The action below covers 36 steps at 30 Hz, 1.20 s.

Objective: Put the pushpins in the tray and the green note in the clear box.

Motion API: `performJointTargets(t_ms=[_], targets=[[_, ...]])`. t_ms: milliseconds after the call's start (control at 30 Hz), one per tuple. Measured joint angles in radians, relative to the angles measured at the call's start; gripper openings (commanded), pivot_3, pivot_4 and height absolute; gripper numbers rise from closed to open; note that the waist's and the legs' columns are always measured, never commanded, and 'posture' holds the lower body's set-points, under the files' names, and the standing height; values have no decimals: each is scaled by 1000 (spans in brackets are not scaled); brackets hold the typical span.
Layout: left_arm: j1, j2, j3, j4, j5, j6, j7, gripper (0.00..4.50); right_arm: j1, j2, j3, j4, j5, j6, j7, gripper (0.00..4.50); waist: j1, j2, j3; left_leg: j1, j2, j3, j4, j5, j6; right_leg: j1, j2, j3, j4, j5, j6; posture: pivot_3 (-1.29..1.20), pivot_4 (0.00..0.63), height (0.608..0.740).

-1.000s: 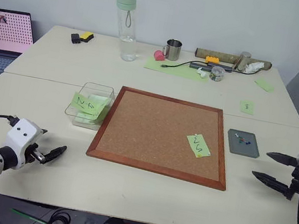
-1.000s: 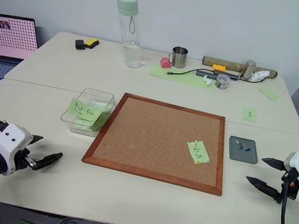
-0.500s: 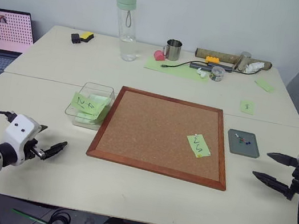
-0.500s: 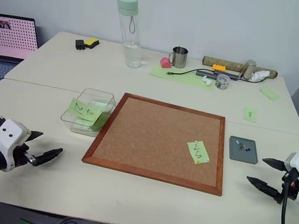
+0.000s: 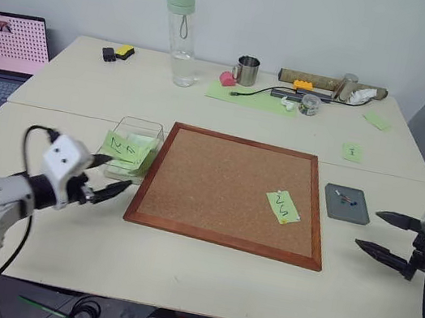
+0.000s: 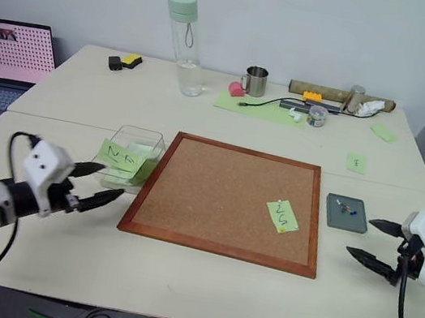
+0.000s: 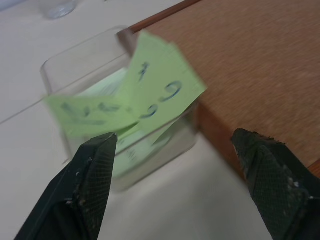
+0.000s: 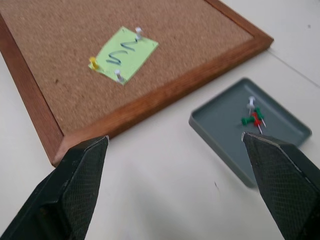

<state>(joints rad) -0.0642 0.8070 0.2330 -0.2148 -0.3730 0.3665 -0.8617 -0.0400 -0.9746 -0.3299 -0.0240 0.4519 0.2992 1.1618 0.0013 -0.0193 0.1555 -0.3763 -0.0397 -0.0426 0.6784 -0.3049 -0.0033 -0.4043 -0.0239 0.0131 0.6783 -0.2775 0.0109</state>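
Head stereo overlooks table (image 5: 200, 276); wrist cameras close, facing board (image 8: 60, 75).

- We are counting three pushpins (image 8: 116, 74) in the green note (image 8: 124, 54) on the cork board (image 5: 231, 191).
- We are seeing about four more pushpins in the one tray (image 8: 280, 145).
- We are counting one clear box (image 5: 123, 128).

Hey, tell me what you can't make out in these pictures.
- Pushpins in the tray: too small to count in the head views; bunched together in the right wrist view.
- Writing on the notes in the clear box: blurred in the left wrist view.
- Box bottom: covered by notes.
- Laptop: cut off by the head view's edge.
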Motion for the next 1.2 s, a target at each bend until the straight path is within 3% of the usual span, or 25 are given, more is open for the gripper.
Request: performJointTargets(t_ms=[167, 500, 767, 1200], targets=[[-154, -69, -178, 12, 49, 13, -1, 2071, -61, 24, 47, -70, 12, 39, -16, 4500, 0, 0, 0, 0, 0, 0, 0, 0, 0, 0, 1, 0, 0, 0, 0, 0, 150, 740], [-330, -355, -438, 172, 141, -14, 29, 61, -283, 138, 224, -88, -8, 112, -89, 4500, -1, -1, 0, -2, 0, -1, 2, 0, -1, -1, 1, -1, 1, 0, 0, 0, 150, 740], [-358, -481, -493, 376, 218, -115, 73, 61, -441, 214, 411, 72, -168, 115, -140, 4500, -1, -1, 0, -2, 0, -1, 2, 1, -1, -1, 1, -1, 1, 0, 0, 0, 150, 740], [-342, -499, -486, 403, 243, -176, 93, 61, -599, 364, 514, 429, -336, -133, -135, 4500, -3, 0, 0, -1, 0, -1, 3, 1, -1, -1, 1, 0, 1, 0, 0, 0, 150, 740]])
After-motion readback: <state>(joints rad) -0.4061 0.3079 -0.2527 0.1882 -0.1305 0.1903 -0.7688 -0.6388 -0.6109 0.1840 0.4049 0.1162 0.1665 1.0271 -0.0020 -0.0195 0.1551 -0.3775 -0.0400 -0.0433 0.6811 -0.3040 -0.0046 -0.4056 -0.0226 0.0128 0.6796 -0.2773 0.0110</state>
